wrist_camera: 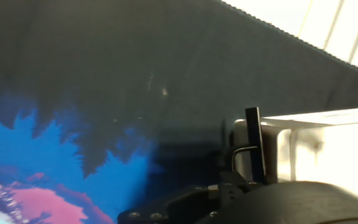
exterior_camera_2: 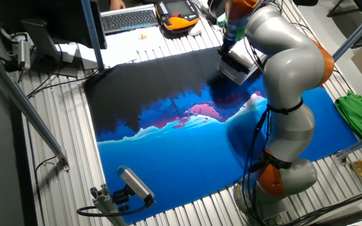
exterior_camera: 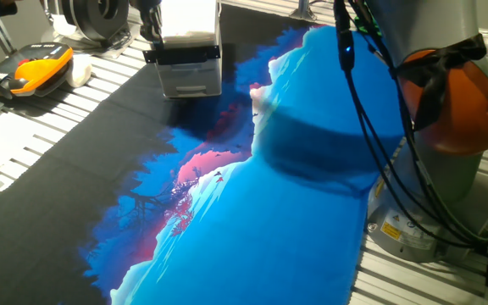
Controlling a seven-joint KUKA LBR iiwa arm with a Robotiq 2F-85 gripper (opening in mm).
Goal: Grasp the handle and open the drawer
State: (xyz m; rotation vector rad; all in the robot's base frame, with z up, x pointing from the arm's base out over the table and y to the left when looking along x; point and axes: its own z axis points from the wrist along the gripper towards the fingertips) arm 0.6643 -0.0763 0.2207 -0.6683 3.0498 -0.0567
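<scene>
The small white cabinet [exterior_camera: 189,59] sat at the far edge of the black-and-blue printed cloth [exterior_camera: 252,212], its grey-fronted drawer [exterior_camera: 190,78] facing out across the mat, and the black handle [exterior_camera: 183,53] ran straight across the top of that front. From the other fixed view, the grey arm [exterior_camera_2: 286,69] arched over the mat and reached right down to the cabinet [exterior_camera_2: 235,68]. The gripper [exterior_camera: 151,24] was at the cabinet's left top corner, just above the handle's end, but how wide its fingers stood could not be told. The hand view showed the handle [wrist_camera: 254,143] edge-on as a thin black bar standing off the drawer front on a bent wire. An orange-and-black case [exterior_camera: 25,69] lay well off to the left on the slatted table [exterior_camera: 49,127].
</scene>
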